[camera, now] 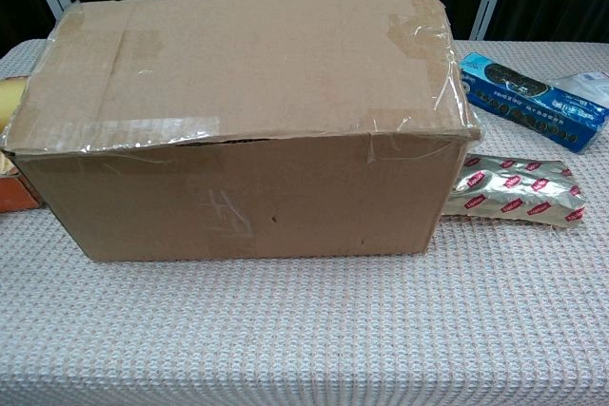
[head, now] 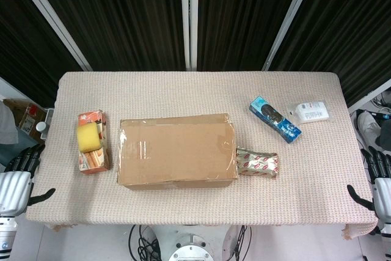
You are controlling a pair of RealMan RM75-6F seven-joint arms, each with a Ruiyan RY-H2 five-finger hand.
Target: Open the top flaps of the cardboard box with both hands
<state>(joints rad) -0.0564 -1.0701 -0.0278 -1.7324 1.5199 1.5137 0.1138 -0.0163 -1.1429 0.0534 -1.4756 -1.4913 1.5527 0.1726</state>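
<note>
A brown cardboard box (head: 176, 150) sits in the middle of the table, its top flaps lying flat and closed with clear tape at the edges. The chest view shows the box (camera: 247, 121) close up, filling most of the frame, front flap edge slightly lifted. My left hand (head: 17, 178) hangs off the table's left front corner, fingers spread, holding nothing. My right hand (head: 377, 184) is off the right front corner, fingers apart and empty. Both hands are well away from the box. Neither hand appears in the chest view.
An orange carton with a yellow sponge (head: 91, 140) lies left of the box. A silver-and-red snack pack (head: 257, 163) touches the box's right side. A blue biscuit pack (head: 274, 118) and a white packet (head: 311, 112) lie at the back right. The table (head: 195, 206) has a woven beige cloth.
</note>
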